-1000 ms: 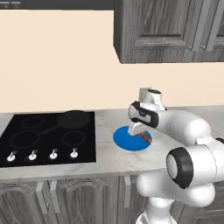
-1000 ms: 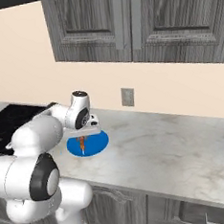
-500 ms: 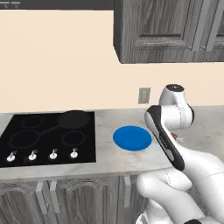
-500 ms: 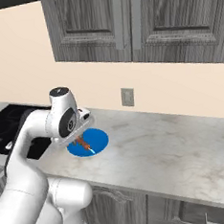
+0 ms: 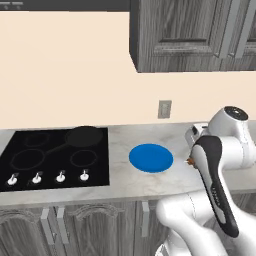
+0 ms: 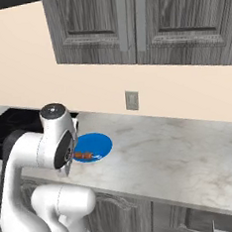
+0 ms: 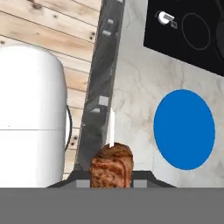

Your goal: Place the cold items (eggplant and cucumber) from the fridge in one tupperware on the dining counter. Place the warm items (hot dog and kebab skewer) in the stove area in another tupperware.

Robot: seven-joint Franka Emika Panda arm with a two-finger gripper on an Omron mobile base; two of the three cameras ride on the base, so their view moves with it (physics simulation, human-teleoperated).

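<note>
My gripper [image 7: 111, 176] is shut on the kebab skewer [image 7: 111, 165], a brown meat chunk on a pale stick, held above the counter's front edge. From the right base view the kebab skewer [image 6: 84, 154] pokes out beside my arm, over the near rim of the blue plate [image 6: 98, 143]. A brown tip of the skewer [image 5: 190, 161] shows at my forearm. The blue plate [image 5: 151, 157] lies bare on the marble counter, right of the black stove [image 5: 50, 155]. Hot dog, eggplant, cucumber and tupperware are out of view.
A wall outlet [image 5: 164, 108] sits behind the plate, under dark upper cabinets [image 6: 130, 24]. The marble counter [image 6: 191, 153] runs on to the right. Past the counter edge the hand view looks down on wooden floor [image 7: 52, 35].
The skewer has come up off the blue plate in my shut gripper. My arm swung back from over the plate toward the counter's front edge, leaving the plate bare.
</note>
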